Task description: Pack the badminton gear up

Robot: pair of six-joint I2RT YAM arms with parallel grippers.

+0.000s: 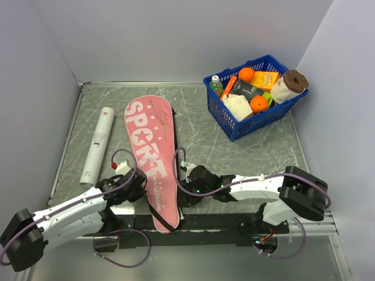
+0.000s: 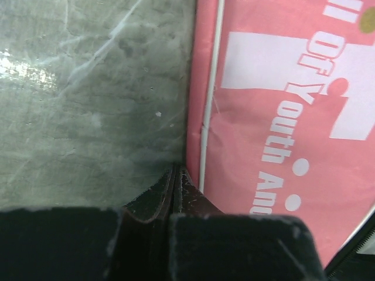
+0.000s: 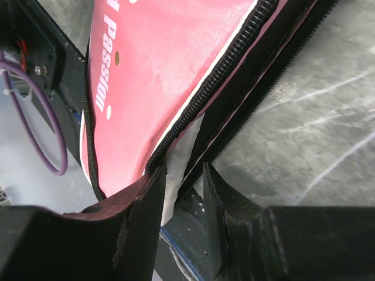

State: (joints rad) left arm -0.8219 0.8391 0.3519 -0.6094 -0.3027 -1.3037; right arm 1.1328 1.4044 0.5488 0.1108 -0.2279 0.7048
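The pink bag [image 1: 149,149] lettered "SPORT" lies lengthwise on the table, its narrow end over the near rail. Its black strap [image 1: 161,215] runs along that end. The long white tube [image 1: 98,145] lies to its left. My left gripper [image 1: 139,186] is shut, its tips [image 2: 177,171] at the bag's [image 2: 281,117] left edge with nothing seen between them. My right gripper [image 1: 183,188] is at the bag's right edge. Its jaws [image 3: 183,170] hold a white racket handle [image 3: 177,175] that sticks out of the open zipper [image 3: 205,82], together with the black flap. The racket heads and the shuttlecock are hidden.
A blue basket [image 1: 234,130] of groceries stands at the back right. Grey walls close the table on the left, back and right. The black mounting rail [image 1: 211,222] crosses the near edge, under the bag's narrow end. Purple cables [image 3: 41,123] loop near the arm bases.
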